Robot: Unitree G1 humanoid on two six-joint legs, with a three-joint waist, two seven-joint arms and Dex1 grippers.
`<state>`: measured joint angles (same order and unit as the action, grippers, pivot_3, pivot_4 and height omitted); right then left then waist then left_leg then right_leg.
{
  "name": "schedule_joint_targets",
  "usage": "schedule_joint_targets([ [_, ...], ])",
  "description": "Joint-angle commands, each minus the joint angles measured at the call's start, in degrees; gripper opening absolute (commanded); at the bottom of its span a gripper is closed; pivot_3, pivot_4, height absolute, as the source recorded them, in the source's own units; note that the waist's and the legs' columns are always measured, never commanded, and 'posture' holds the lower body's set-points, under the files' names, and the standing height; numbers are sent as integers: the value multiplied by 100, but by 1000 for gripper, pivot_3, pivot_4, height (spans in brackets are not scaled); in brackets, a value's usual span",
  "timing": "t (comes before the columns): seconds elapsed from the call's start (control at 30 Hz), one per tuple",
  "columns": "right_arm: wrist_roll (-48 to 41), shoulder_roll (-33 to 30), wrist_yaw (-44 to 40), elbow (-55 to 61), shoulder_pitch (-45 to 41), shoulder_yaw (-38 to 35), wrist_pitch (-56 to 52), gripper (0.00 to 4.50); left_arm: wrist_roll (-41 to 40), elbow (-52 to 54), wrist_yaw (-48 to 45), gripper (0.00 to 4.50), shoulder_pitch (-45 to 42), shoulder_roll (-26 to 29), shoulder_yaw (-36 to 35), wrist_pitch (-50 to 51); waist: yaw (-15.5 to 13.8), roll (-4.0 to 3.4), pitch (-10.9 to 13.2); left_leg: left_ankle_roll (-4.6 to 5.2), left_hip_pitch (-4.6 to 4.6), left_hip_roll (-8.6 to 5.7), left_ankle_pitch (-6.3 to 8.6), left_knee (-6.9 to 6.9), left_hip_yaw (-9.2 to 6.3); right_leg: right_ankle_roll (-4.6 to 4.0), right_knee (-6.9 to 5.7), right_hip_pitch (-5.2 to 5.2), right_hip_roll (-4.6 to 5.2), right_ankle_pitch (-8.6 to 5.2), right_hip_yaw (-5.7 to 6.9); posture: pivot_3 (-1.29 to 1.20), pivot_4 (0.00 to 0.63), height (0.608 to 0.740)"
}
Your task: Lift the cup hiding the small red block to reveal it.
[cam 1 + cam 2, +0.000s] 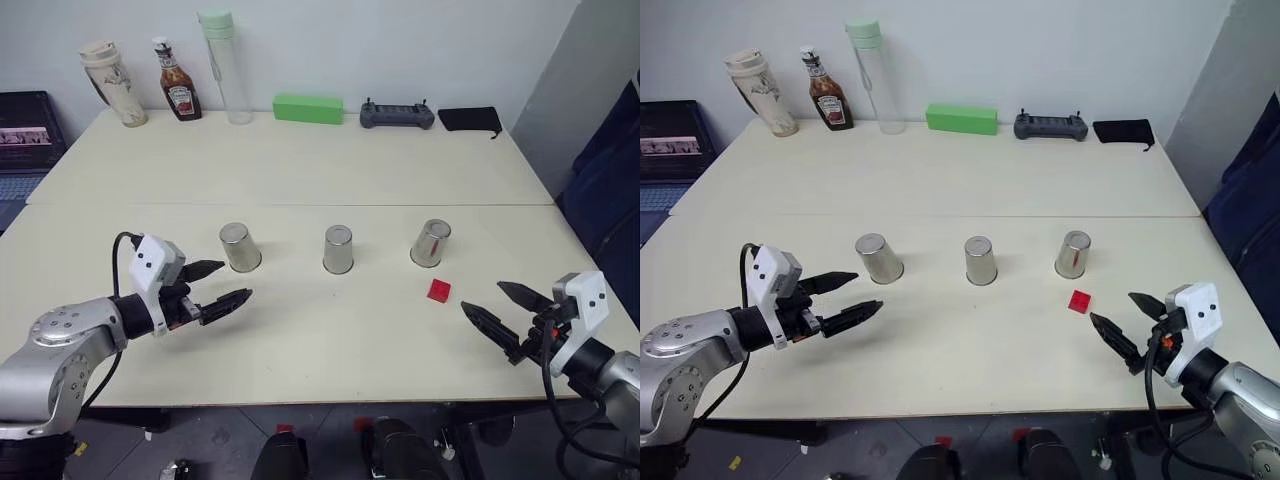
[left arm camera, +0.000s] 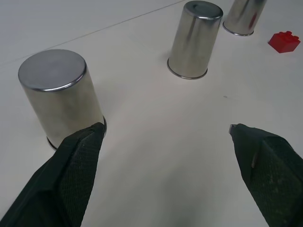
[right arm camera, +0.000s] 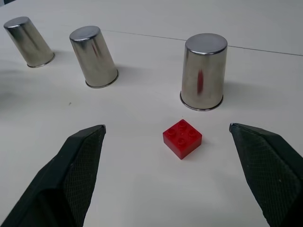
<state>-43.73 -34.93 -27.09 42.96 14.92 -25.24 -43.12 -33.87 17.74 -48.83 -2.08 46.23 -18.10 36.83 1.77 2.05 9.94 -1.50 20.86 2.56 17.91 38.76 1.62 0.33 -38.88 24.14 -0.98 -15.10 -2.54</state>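
Three alike steel cups stand upside down in a row: left cup (image 1: 240, 247), middle cup (image 1: 338, 249), right cup (image 1: 431, 243). The small red block (image 1: 438, 290) lies uncovered on the table just in front of the right cup (image 3: 204, 71); no cup covers it. My left gripper (image 1: 236, 280) hovers open just in front of the left cup (image 2: 59, 94), holding nothing. My right gripper (image 1: 481, 296) is open and empty near the table's front right, pointing at the red block (image 3: 182, 138) a short way off.
Along the table's far edge stand a beige tumbler (image 1: 113, 83), a ketchup bottle (image 1: 180, 85), a tall clear bottle (image 1: 225, 65), a green box (image 1: 308, 108), a grey controller (image 1: 397, 115) and a black pouch (image 1: 470, 119). A laptop (image 1: 28, 135) sits at far left.
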Motion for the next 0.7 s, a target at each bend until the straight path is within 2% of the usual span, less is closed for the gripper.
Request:
schedule_joint_targets([
  [0.03, -48, -35, 29, 108, 7, -147, 129, 4449, -77, 186, 85, 4500, -150, -5, -69, -9, 0, 0, 0, 0, 0, 0, 0, 0, 0, 0, 0, 0, 0, 0, 0, 0, 150, 740],
  [0.7, 130, 70, -11, -61, 194, -38, 440, 4449, -100, 232, 27, 4500, -138, -42, -41, -50, -2, 0, 0, -1, -1, 0, 0, 1, 1, 1, -2, -1, 0, 0, 0, 0, 150, 740],
])
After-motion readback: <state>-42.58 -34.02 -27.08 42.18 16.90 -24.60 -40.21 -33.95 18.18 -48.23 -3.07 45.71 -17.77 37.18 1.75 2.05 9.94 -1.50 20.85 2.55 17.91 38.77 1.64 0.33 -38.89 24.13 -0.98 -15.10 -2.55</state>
